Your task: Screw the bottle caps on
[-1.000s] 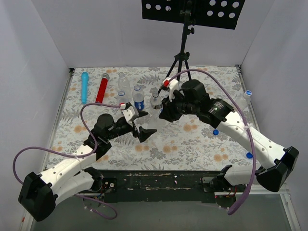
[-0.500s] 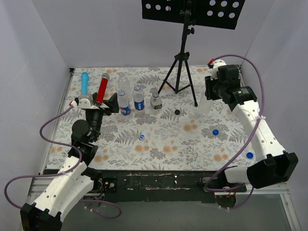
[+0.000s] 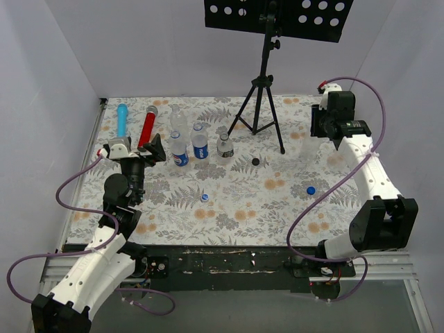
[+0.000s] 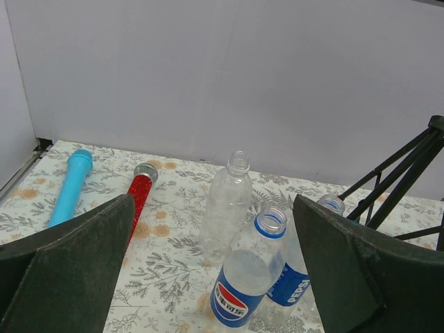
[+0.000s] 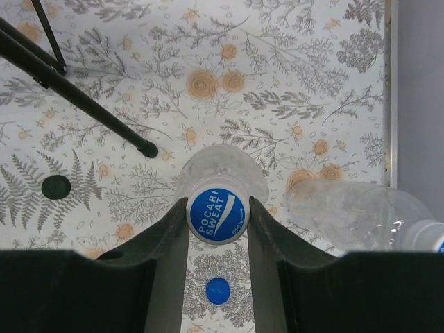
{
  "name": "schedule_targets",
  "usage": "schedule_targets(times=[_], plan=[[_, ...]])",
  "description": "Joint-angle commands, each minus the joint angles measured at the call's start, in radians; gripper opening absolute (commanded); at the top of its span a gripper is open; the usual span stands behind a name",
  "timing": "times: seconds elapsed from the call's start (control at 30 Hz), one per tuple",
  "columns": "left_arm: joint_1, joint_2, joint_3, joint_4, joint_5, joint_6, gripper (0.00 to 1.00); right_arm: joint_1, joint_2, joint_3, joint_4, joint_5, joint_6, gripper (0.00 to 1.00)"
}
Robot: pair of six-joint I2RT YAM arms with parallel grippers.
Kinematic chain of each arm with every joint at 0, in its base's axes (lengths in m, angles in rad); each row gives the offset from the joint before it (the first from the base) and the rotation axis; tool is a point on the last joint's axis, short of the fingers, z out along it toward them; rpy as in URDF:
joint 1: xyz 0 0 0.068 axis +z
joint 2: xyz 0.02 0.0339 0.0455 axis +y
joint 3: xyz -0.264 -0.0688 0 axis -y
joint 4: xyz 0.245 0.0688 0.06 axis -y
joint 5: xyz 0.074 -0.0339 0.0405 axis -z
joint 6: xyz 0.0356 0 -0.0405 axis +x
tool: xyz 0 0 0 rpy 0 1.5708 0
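- Tool on the left arm (image 4: pixel 212 201): spread wide and empty. Straight ahead of it stand the open bottles (image 4: pixel 253 277), necks bare and crowded together. Push in carelessly and you could knock one into its neighbours.
- Loose caps: a blue cap (image 3: pixel 205 197) lies on the surface (image 3: pixel 236 211) off to the right of that tool, and a black cap (image 3: pixel 256 161) lies farther right, past the bottles. Both are small and flat, so a pinch from above may skid them away rather than lift them.
- Tool on the right arm (image 5: pixel 217 205): narrowed onto the Pocari cap (image 5: pixel 216 216), which sits atop an upright clear bottle (image 5: pixel 222 170) directly beneath it. Nothing steadies that bottle, so I judge your twist may spin or tip it instead of threading the cap.
- Just beside that tool a second bottle (image 5: pixel 347 211) stands upright, and a tripod leg (image 5: pixel 83 97) ends near on the other side. A drifting wrist could strike either.
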Motion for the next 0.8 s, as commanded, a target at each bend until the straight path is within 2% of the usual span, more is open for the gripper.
schedule_targets(times=[0.0,0.1,0.23,0.5,0.67,0.77], plan=[[0.006,-0.013,-0.006,0.021,-0.019,0.027,0.98,-0.011,0.002,-0.049,0.088,0.009,0.008,0.01],[0.006,-0.013,-0.008,0.026,-0.012,0.027,0.98,-0.019,0.014,-0.069,0.092,0.007,0.017,0.05],[0.006,-0.012,-0.011,0.028,0.002,0.029,0.98,-0.023,0.025,-0.078,0.089,0.002,0.017,0.16],[0.006,-0.009,-0.015,0.035,0.013,0.03,0.98,-0.033,0.014,-0.082,0.083,-0.014,0.048,0.52],[0.006,-0.009,-0.017,0.035,0.016,0.033,0.98,-0.036,0.002,-0.072,0.083,-0.014,0.055,0.69],[0.005,-0.006,-0.017,0.034,0.017,0.032,0.98,-0.037,-0.004,-0.066,0.08,-0.013,0.057,0.75]])
